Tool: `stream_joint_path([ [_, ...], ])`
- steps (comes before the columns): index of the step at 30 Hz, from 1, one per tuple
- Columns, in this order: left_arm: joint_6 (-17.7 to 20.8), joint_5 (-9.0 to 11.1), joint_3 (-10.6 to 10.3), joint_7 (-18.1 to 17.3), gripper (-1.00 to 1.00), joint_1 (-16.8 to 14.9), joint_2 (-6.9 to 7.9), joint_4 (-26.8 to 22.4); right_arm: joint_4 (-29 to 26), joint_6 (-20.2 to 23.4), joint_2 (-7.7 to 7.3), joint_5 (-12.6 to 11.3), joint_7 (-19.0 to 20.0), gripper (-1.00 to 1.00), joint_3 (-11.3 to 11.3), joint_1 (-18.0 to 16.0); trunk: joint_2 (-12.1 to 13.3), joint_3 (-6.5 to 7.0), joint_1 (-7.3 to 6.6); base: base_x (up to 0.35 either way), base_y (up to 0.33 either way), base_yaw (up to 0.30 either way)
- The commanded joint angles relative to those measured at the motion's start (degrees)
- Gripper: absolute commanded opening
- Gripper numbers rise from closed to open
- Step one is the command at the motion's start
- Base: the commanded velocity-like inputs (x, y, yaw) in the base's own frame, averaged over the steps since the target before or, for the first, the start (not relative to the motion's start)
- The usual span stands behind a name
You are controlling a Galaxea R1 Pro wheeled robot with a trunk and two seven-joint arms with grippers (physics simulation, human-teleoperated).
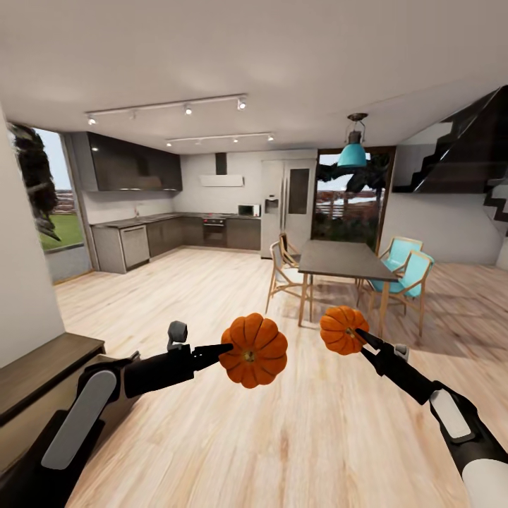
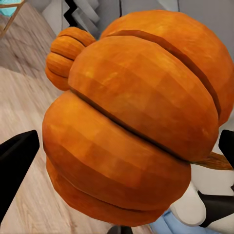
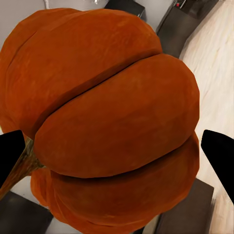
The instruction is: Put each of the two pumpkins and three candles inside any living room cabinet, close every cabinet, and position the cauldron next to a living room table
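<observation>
1. the left gripper (image 1: 227,348) is clamped on the larger pumpkin (image 1: 253,351), holding it up in the air over the light wood plank floor (image 1: 212,437), at the middle of the head view.
2. in the left wrist view that pumpkin (image 2: 131,122) sits between the two black fingers (image 2: 14,161), with the other pumpkin (image 2: 66,56) showing just behind it.
3. the right gripper (image 1: 361,337) grips the smaller pumpkin (image 1: 343,329), also held aloft, near the first but apart from it.
4. in the right wrist view the smaller pumpkin (image 3: 107,122) lies between black fingertips (image 3: 219,156), its stem (image 3: 19,168) pointing to one side.
5. a dark brown cabinet (image 1: 35,381) stands close beside the left arm.
6. further off stand a dining table (image 1: 346,261) with chairs (image 1: 409,271) and a kitchen (image 1: 176,233) at the back.
</observation>
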Motion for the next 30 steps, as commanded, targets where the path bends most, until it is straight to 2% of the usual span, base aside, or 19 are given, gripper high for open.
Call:
stream_joint_path([
  [1,0.2,0.5,0.0,-0.4,-1.0,-0.1,0.02,0.0,0.0,0.6,0.01,-0.7,0.0,-1.0,-0.1,-0.1,-0.1,-0.07,0.03,0.264,-0.194,0.004],
  [7,0.2,0.5,0.0,-0.4,-1.0,-0.1,0.02,0.0,0.0,0.6,0.01,-0.7,0.0,-1.0,-0.1,-0.1,-0.1,-0.03,0.03,0.264,-0.194,0.112],
  [22,0.2,0.5,0.0,-0.4,-1.0,-0.1,0.02,0.0,0.0,0.6,0.01,-0.7,-0.1,-1.0,-0.1,-0.1,-0.1,0.5,0.03,0.256,-0.195,0.255],
  [30,0.2,0.5,0.0,-0.4,-1.0,-0.1,0.02,0.0,0.0,0.6,0.01,-0.7,-0.1,-1.0,-0.2,-0.1,-0.1,0.61,0.03,0.251,-0.196,0.061],
])
